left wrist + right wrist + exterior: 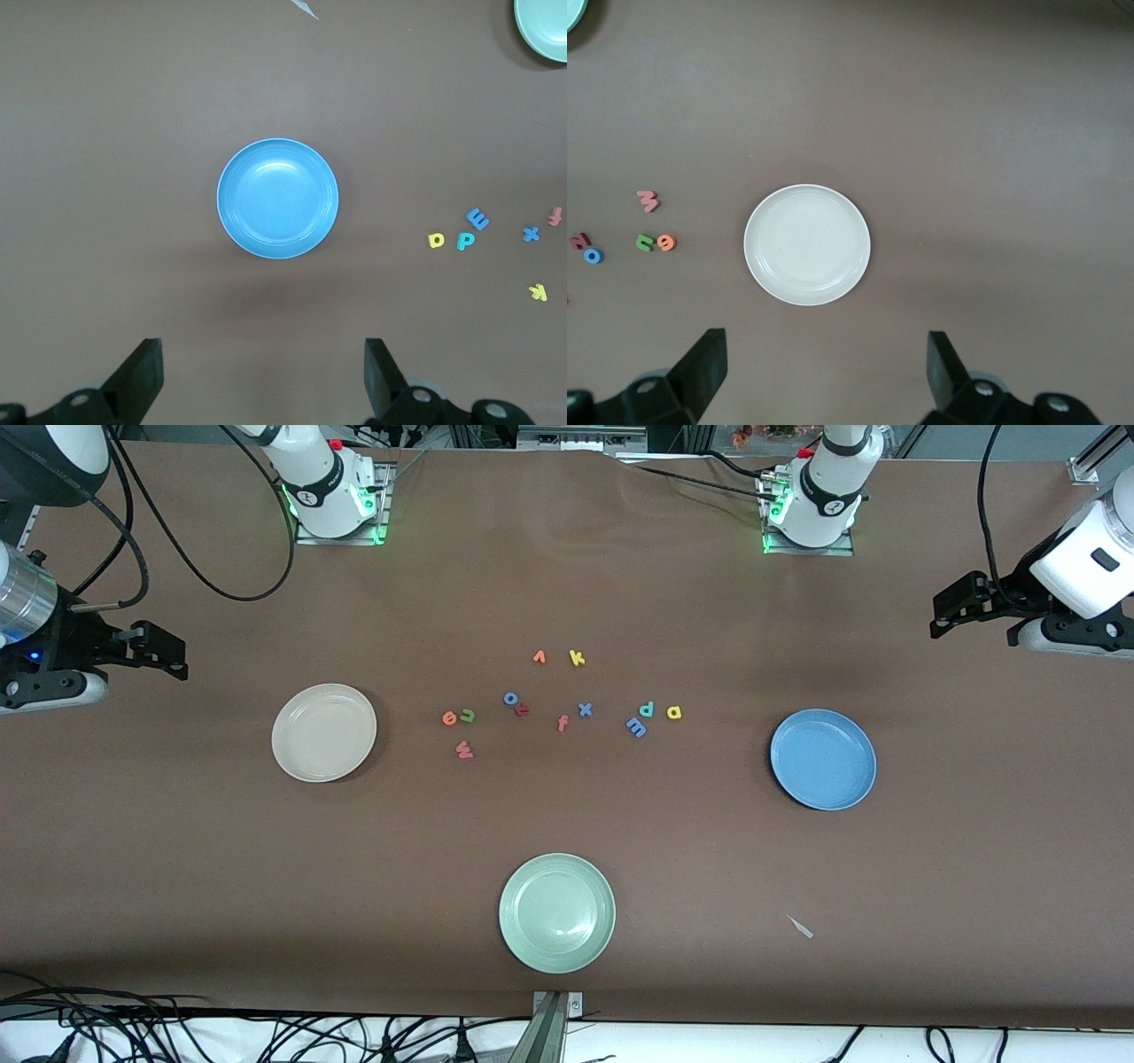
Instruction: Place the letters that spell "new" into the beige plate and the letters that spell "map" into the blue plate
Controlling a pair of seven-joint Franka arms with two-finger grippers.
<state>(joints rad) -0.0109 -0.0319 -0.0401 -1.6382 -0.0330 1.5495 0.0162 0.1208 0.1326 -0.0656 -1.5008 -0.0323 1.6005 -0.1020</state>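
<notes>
I see a brown worktop (567, 558) with three round plates and a loose scatter of tiny foam letters in the middle. The beige plate (324, 732) sits toward the right arm's end, empty; the blue plate (823, 759) sits toward the left arm's end, also empty. A pale green plate (557, 912) lies nearest the front camera, apart from both. Close to the beige plate, the orange e (449, 717) and green n (467, 715) lie just beside each other, with the salmon-red w (464, 750) near them, a little closer to the front camera. Toward the blue plate, the blue m (636, 726), teal p (647, 708) and yellow a (674, 712) form a tight cluster. Between these two groups lie a blue o (511, 698) touching a dark red letter (523, 709), a salmon f (562, 723) and a blue x (585, 709); an orange letter (539, 657) and a yellow k (577, 658) lie farther from the front camera. The left gripper (261, 376) hangs in the air at its own end of the worktop, fingers spread wide and holding nothing, its wrist camera looking down on the blue plate. The right gripper (824, 372) hangs at its end in like manner, fingers wide and empty, looking down on the beige plate. A small pale scrap (800, 926) lies on the worktop near the front edge.
</notes>
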